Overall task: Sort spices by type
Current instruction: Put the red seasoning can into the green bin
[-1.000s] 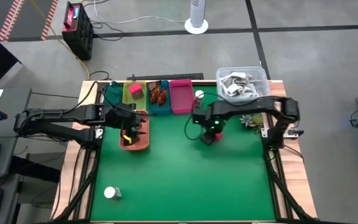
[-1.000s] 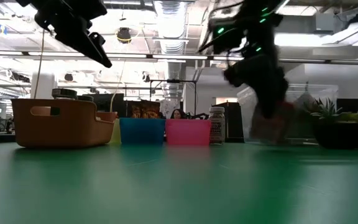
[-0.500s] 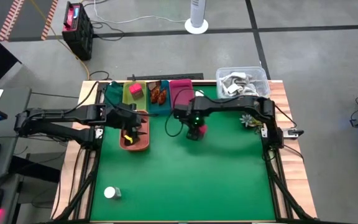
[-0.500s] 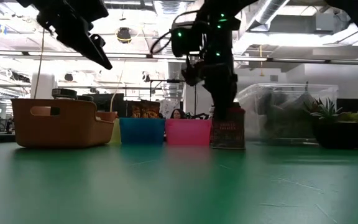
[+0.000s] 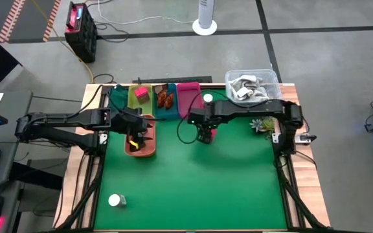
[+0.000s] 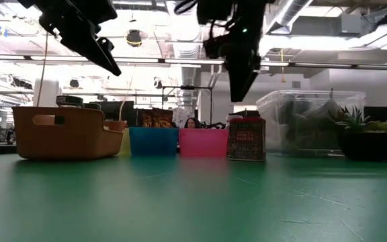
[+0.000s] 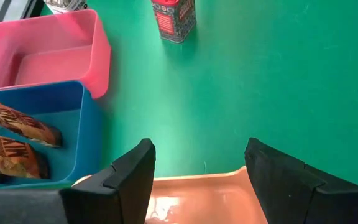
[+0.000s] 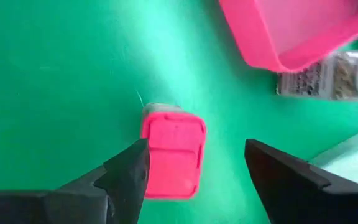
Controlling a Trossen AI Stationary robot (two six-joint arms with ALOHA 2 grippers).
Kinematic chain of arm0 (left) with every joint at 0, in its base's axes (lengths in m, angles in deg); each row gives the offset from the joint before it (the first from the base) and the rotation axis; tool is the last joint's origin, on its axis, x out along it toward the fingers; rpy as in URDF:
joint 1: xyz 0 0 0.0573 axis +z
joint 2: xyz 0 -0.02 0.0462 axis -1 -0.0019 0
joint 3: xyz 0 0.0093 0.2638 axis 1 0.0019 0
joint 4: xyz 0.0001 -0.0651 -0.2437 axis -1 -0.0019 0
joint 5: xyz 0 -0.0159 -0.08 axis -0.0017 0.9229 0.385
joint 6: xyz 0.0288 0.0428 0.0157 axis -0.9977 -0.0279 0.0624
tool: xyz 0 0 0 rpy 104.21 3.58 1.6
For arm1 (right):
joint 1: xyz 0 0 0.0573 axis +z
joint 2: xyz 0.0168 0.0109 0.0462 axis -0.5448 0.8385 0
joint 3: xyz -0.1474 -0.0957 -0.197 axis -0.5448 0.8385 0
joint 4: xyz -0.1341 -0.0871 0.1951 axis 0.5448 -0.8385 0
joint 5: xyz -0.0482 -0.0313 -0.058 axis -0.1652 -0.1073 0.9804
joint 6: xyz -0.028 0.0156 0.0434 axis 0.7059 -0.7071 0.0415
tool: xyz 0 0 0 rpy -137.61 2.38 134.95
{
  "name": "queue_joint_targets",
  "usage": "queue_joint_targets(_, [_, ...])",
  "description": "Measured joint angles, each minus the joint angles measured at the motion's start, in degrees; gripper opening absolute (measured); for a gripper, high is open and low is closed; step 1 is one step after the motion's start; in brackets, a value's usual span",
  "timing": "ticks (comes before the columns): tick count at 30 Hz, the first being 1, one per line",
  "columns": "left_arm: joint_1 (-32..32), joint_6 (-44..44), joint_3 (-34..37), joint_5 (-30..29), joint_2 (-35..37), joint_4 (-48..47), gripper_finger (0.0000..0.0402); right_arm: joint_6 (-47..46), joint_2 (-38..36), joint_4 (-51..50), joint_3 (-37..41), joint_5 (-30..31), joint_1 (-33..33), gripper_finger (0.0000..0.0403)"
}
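Note:
A pink cube box stands upright on the green table, near the pink tray. My right gripper hangs open straight above the box and clear of it; in the right wrist view its fingers frame the box's pink top. My left gripper waits open above the brown tray. Another pink cube box lies in the yellow tray, and brown-orange packets lie in the blue tray. One white-lidded jar sits beside the pink tray; another sits at the near left.
A row of green, yellow, blue and pink trays lines the far edge. A clear tub stands at the far right, with a small plant in front of it. The wide green surface toward the near edge holds only the one jar.
My right gripper carried the pink box toward the table's left, set it upright on the table near the pink tray, let go and rose clear above it. The box now stands alone on its base.

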Motion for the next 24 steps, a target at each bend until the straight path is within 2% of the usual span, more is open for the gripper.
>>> queue_joint_targets(10, [0.07,-0.22,0.0,-0.15,0.0,1.26,0.0235,-7.96,-10.63,13.79,18.11,1.1,3.41,0.0297])
queue_joint_targets(17, [2.32,-1.23,-4.01,-0.15,-3.11,0.23,0.0235,-12.6,-20.31,27.64,28.13,13.48,9.36,0.0297])
queue_joint_targets(21, [3.69,-4.24,-7.9,-0.15,-8.09,0.7,0.0235,-12.94,-23.88,37.98,34.82,21.35,13.8,0.0297])
queue_joint_targets(24, [4.48,-5.96,-9.71,-0.08,-12.25,3.09,0.0235,-14.73,-25.59,41.98,38.61,24.75,16.12,0.0295])
